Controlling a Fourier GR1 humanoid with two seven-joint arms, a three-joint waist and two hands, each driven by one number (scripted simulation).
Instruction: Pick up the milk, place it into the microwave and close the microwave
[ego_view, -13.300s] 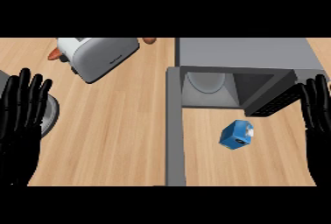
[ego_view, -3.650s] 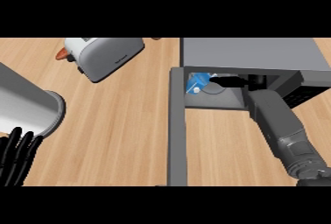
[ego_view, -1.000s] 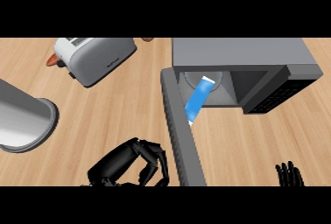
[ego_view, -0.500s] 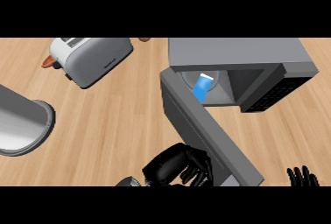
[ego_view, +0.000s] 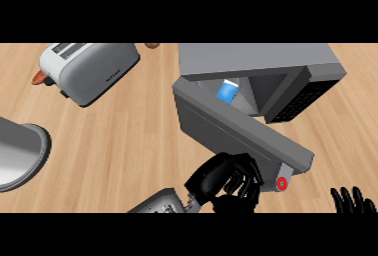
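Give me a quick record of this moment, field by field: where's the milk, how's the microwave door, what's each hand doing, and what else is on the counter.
milk: inside the microwave
door: partly swung, not shut
left hand: fingers curled, at the door's outer face
right hand: open, at the lower right edge
other items: toaster, metal pot

Even, bright, diffuse illumination across the wooden table (ego_view: 111, 145), with no glare. No shadows lie beside the toaster (ego_view: 88, 70) or beneath the microwave door (ego_view: 236, 132). The microwave (ego_view: 258, 62) cavity is dimmer than its top. Edges are crisp throughout, without blur; perspective stretches objects toward the frame's borders.
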